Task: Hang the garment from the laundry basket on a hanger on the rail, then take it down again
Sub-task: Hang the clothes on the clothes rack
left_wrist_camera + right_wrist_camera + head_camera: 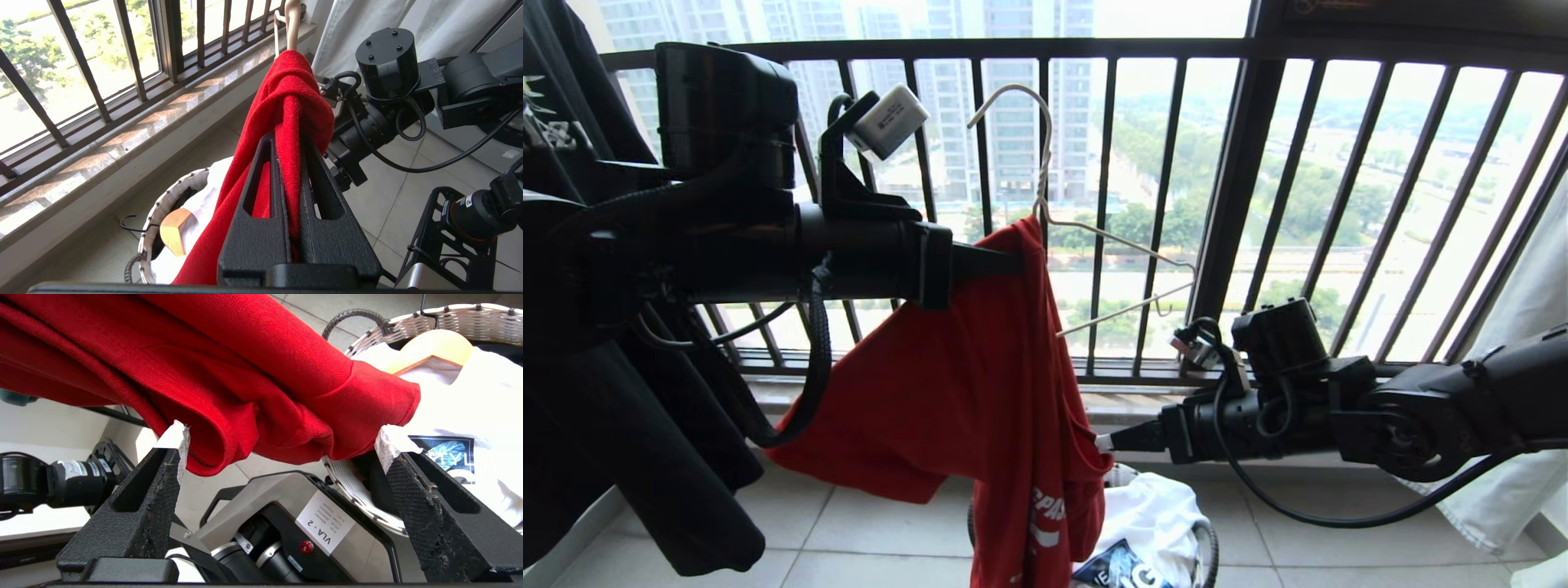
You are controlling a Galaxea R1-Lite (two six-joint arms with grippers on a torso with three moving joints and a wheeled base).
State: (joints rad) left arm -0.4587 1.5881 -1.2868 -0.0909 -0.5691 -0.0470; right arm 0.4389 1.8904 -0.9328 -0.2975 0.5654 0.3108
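— What do you see nearest the window railing side, starting close in?

— The left gripper (292, 151), black with flat triangular fingers, is pressed together on a fold of the bright red short-sleeved T-shirt (980, 384). It pinches the cloth up by the shoulder, well inside the black barred window railing (1241, 204).

— And the hanger?

— The thin pale wire hanger (1094, 237) pokes out of the top of the red T-shirt, just in front of the railing. One shoulder is buried in the cloth; the other arm sticks out bare toward the right, and the long hook stands free above.

— The other arm?

— The right gripper (282, 437) comes in low from the right, below the railing's bottom bar. Its fingers are spread wide, with a bunched hem or sleeve of the red T-shirt hanging between the tips and touching them. It grips nothing.

— Where's the basket?

— The small round wicker laundry basket (408, 322) sits on the tiled floor, near the foot of the railing, under the hanging shirt. A white printed cloth (1152, 514) lies in it, and a thick wooden hanger (175, 230) shows among the cloth.

— Anything farther off?

— A black T-shirt (645, 457) hangs at the far left of the railing, and a pale curtain (1511, 441) at its right end.
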